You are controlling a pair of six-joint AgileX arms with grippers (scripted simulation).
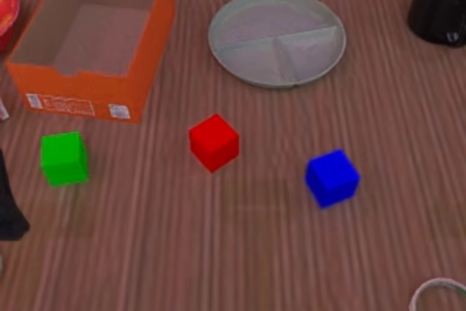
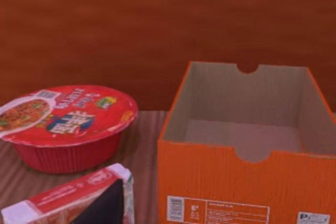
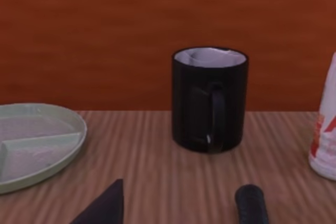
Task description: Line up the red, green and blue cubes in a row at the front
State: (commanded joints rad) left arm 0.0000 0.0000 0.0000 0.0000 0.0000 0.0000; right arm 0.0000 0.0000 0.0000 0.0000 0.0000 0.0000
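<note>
Green cube (image 1: 64, 157) sits just beside left claw (image 1: 9, 213) (red cube (image 1: 214, 141) farther).

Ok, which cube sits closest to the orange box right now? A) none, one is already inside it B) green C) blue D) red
B: the green cube lies just below the orange box at the table's left, nearer than the red cube or blue cube.

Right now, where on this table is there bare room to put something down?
The widest bare stretch is the front of the table, below the green cube, red cube and blue cube. The right side beyond blue is open too. The back is crowded by the orange box and divided plate.
</note>
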